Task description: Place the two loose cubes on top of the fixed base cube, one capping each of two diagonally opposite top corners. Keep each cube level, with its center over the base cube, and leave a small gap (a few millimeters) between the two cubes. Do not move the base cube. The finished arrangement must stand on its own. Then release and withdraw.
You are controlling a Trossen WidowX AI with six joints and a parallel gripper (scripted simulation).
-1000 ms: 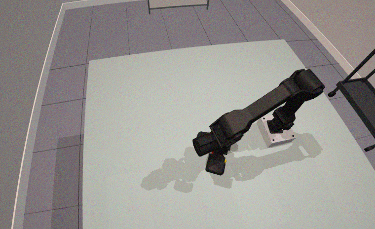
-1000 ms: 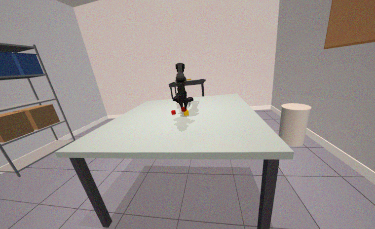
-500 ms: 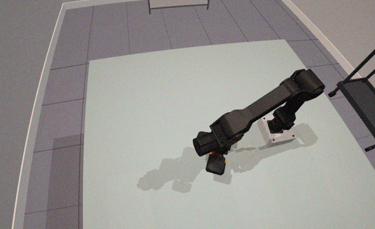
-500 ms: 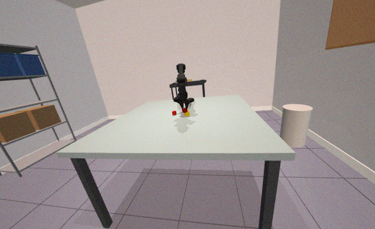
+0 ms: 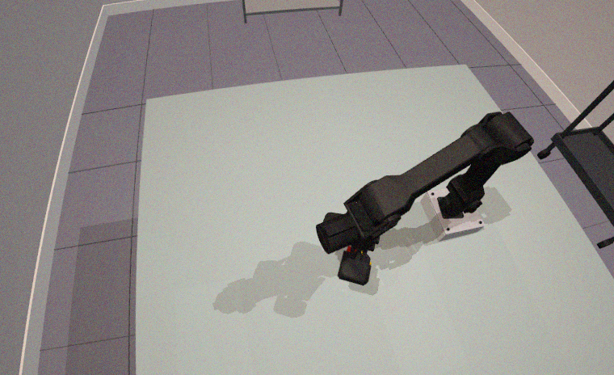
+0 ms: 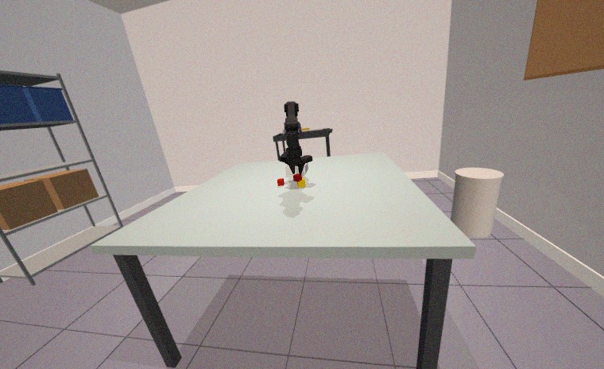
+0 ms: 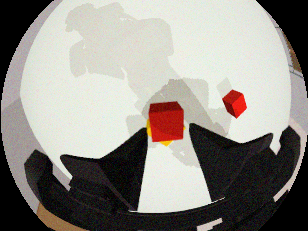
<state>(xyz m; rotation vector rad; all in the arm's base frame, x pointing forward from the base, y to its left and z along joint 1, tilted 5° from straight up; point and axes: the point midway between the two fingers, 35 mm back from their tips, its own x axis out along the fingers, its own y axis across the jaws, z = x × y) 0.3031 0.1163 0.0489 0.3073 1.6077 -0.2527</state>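
Note:
One red cube [image 6: 297,177] [image 7: 167,125] [image 5: 349,248] is at the top of the yellow base cube [image 6: 301,184] [image 7: 167,143], toward its left side in the exterior view. The red cube hides most of the base cube in the wrist view, so its exact seating cannot be told. My gripper [image 6: 297,174] [image 7: 167,130] is open around this red cube, with a visible gap at the right fingertip in the wrist view. The second red cube [image 6: 280,182] [image 7: 235,104] lies on the table, left of the base cube in the exterior view and right in the wrist view.
The arm [image 5: 421,172] reaches over the pale table [image 5: 234,153] [image 6: 230,229] from its mount plate [image 5: 463,226]. It hides much of the cubes in the top view. A dark cart [image 5: 593,172] stands beyond the table edge.

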